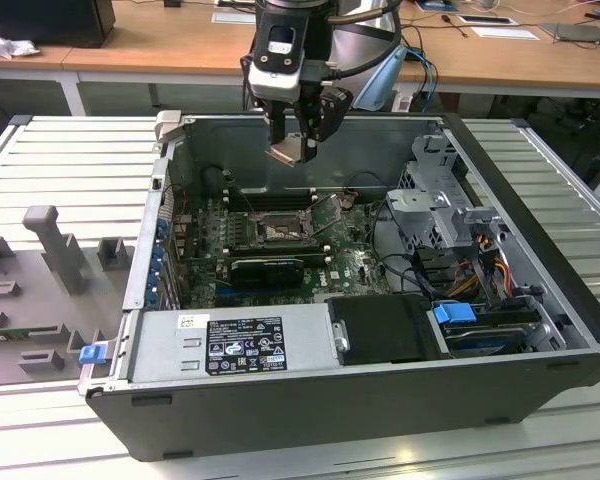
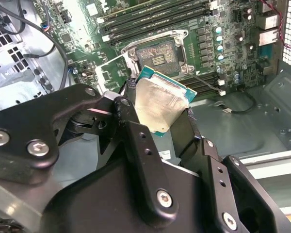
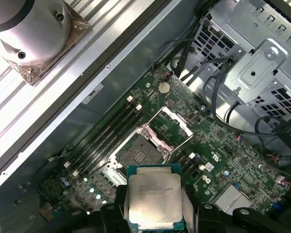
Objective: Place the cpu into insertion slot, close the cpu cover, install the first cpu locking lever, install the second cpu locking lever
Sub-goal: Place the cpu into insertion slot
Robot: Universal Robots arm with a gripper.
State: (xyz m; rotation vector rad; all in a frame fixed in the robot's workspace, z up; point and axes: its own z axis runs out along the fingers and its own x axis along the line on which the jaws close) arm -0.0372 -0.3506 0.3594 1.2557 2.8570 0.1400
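Edgewise, jaws hold cpu (image 3: 153, 196) above insertion slot (image 3: 137, 154)

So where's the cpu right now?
The cpu is clamped in the gripper, in mid-air above the open case in the exterior view, not yet down at the empty slot.

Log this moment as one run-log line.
gripper shut on cpu | held over motherboard | insertion slot empty | cpu cover raised

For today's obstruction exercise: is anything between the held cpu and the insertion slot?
Nothing visible. The gripper holds the cpu in the air; the insertion slot lies bare, its cpu cover swung open to one side.
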